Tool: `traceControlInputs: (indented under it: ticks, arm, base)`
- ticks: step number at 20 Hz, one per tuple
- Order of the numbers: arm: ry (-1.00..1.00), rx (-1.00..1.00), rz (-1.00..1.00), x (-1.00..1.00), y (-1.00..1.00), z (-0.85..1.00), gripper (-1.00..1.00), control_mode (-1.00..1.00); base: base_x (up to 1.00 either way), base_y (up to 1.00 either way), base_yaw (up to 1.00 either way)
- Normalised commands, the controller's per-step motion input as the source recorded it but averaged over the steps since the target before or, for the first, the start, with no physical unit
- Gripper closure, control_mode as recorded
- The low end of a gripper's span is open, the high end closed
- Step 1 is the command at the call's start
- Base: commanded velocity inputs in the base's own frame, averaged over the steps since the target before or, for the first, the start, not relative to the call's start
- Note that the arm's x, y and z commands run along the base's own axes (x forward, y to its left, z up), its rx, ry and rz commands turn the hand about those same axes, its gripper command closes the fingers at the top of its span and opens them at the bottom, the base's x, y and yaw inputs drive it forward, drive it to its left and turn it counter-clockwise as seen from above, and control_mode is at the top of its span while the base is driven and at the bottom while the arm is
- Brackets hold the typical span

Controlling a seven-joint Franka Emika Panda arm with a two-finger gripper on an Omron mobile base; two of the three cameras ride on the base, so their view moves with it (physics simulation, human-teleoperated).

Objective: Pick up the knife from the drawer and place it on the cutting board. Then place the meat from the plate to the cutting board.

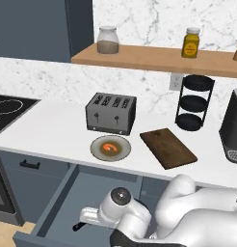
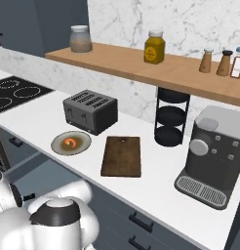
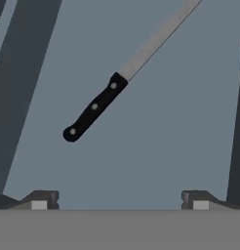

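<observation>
In the hand view the pincer (image 3: 120, 200) stands wide, gripping nothing, fingertips (image 3: 43, 199) apart above the drawer (image 3: 156, 146) floor. The knife (image 3: 123, 77) lies flat at its 12 o'clock, handle nearest, blade running toward 1 o'clock. On the counter, the meat (image 1: 109, 147) sits on the plate (image 1: 97, 152), with the cutting board (image 1: 168, 147) at its 3 o'clock.

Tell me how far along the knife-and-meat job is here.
Done: the drawer is pulled out. In hand: the open gripper hangs over the knife lying on the drawer floor, not gripped yet. Left: both placements; the cutting board is bare and the meat sits on the plate.
</observation>
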Motion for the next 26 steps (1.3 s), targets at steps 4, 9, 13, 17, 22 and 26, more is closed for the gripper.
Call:
traceControlInputs:
  ticks: [4, 9, 13, 17, 22, 26]
  arm:
    - [0.00, -0.17, 0.00, 0.40, 0.00, 0.21, -1.00, -1.00]
    - [0.00, -0.06, 0.00, 0.36, 0.00, 0.00, -1.00, -1.00]
    - [0.00, 0.00, 0.00, 0.33, 0.00, 0.00, -1.00, -1.00]
    - [0.00, 0.00, 0.00, 0.19, 0.00, 0.00, -1.00, -1.00]
    - [0.00, 0.00, -0.01, 0.01, 0.00, -0.09, -1.00, -1.00]
    - [0.00, 0.00, -0.12, -0.05, 0.00, -0.09, -1.00, -1.00]
  base:
    - [0.00, 0.00, 0.00]
    - [0.00, 0.00, 0.00]
    - [0.00, 0.00, 0.00]
    - [0.00, 0.00, 0.00]
    - [0.00, 0.00, 0.00]
    - [0.00, 0.00, 0.00]
